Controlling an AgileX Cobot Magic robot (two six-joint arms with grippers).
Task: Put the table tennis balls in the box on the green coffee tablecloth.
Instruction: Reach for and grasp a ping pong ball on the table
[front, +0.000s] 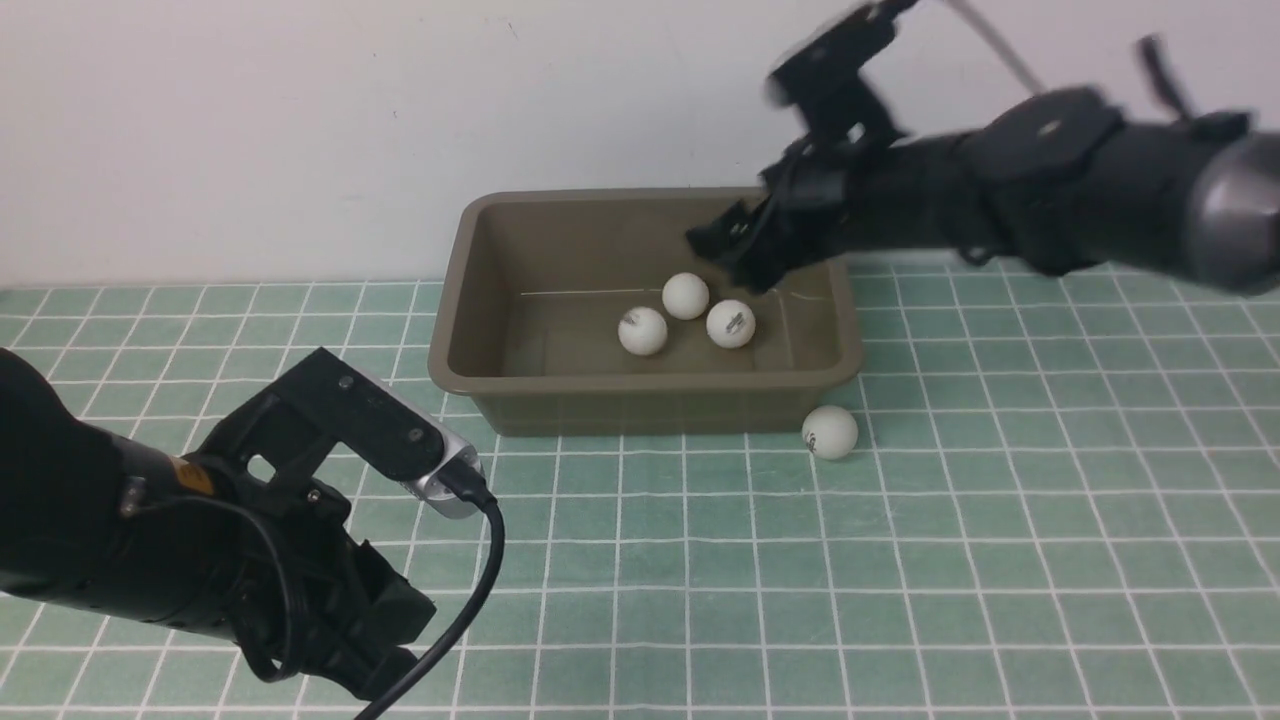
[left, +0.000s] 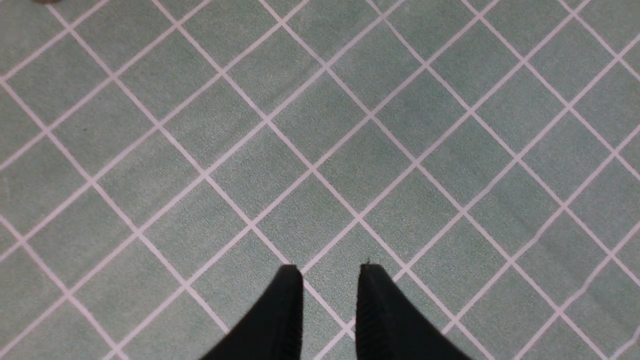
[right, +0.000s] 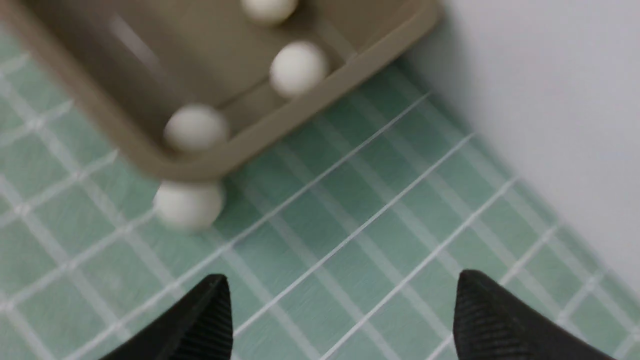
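The olive-brown box stands on the green coffee tablecloth near the back wall. Three table tennis balls lie inside it. A further ball rests on the cloth against the box's front right corner. My right gripper hovers over the box's right side, open and empty. In the right wrist view its fingertips stand wide apart above the cloth, with the outside ball and the box rim beyond them. My left gripper is slightly open and empty over bare cloth.
A pale wall runs close behind the box. My left arm with its camera and cable fills the front left corner. The right arm reaches in from the right above the cloth.
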